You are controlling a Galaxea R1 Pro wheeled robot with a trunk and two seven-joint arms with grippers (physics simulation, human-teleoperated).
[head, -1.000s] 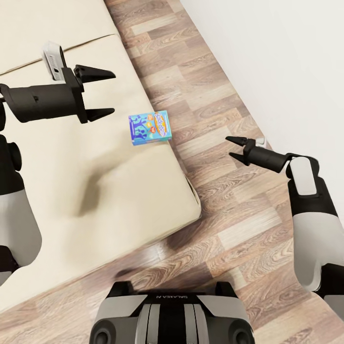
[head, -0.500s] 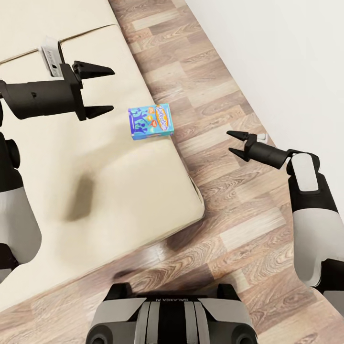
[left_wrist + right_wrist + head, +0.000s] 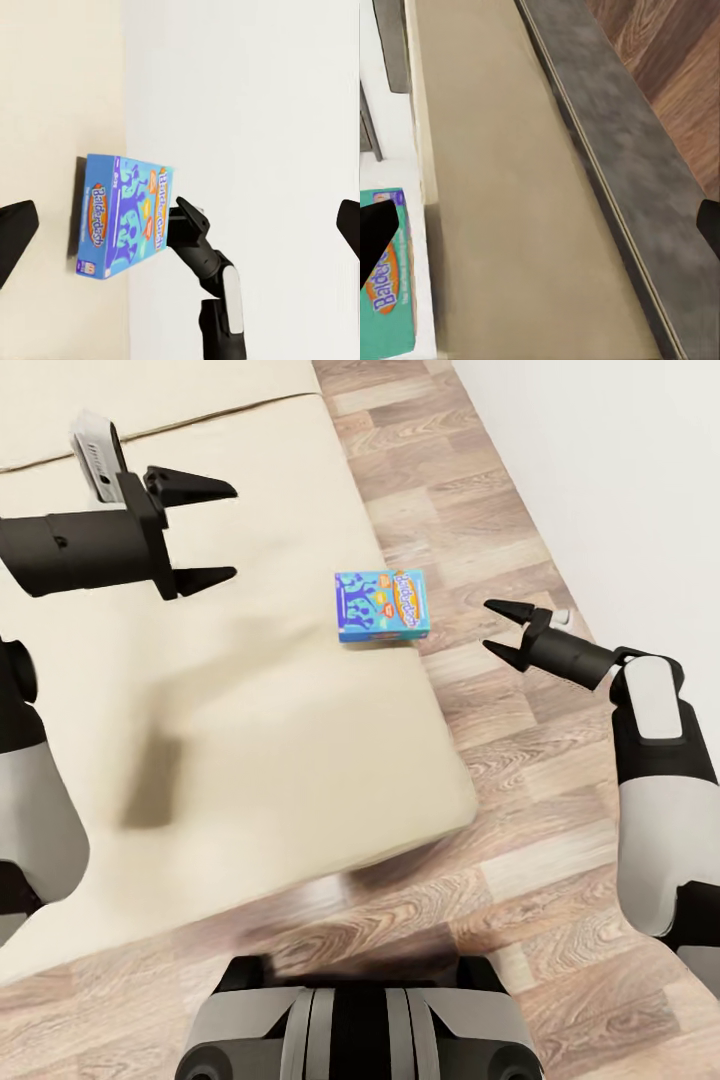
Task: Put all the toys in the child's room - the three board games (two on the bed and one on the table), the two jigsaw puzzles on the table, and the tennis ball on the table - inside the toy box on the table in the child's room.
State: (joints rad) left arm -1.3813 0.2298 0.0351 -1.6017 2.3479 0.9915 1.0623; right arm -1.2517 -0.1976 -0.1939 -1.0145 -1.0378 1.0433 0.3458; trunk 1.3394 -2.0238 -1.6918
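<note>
So both my grippers, left (image 3: 203, 530) and right (image 3: 503, 629), gape wide and empty, Balderdash (image 3: 381, 605) unclaimed mid-frame on the bed (image 3: 250, 740).

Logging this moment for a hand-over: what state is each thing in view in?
Blue "Balderdash" board game box: lying flat at the bed's edge, ungripped.
Beige mattress bed: bare apart from the game box.
Left gripper: open, empty, above the mattress.
Right gripper: open, empty, over the wood floor, beside the box.

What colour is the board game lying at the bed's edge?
Mostly blue, with an orange "Balderdash" logo: the board game on the bed. The left wrist view shows it best.
</note>
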